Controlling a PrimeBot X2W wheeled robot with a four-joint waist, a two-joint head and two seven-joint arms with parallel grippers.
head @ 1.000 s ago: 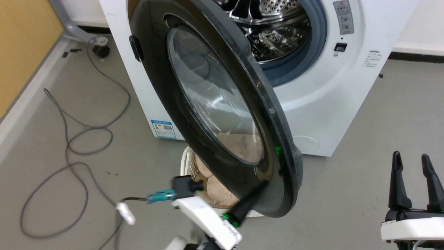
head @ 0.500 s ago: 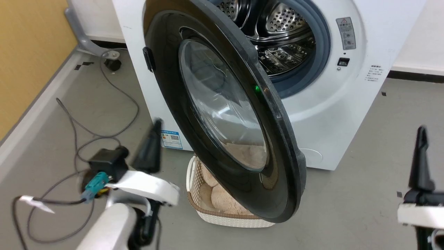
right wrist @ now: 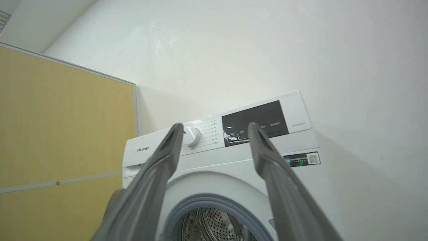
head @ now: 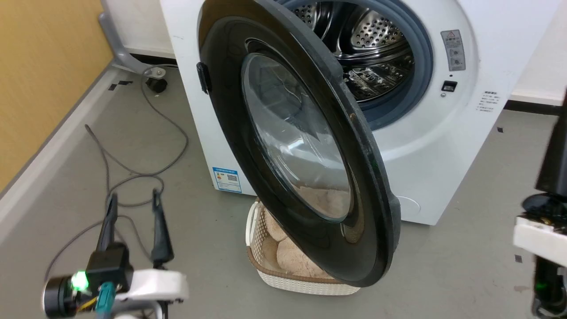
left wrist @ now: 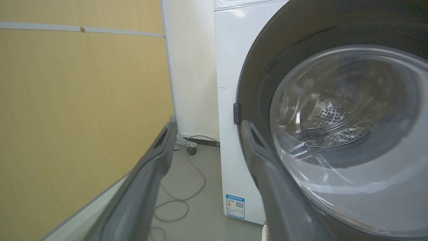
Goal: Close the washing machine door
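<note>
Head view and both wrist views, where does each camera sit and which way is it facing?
Head view: on the head, facing down at the open washing machine door and white basket; left hand lower left.
Left wrist view: on the left wrist, along its fingers toward the door's glass.
Right wrist view: tilted up past the right hand at the control panel.
All three share the washing machine.

Glossy black washing machine door (head: 305, 146), clear glass; shiny perforated steel drum (head: 372, 57).
</note>
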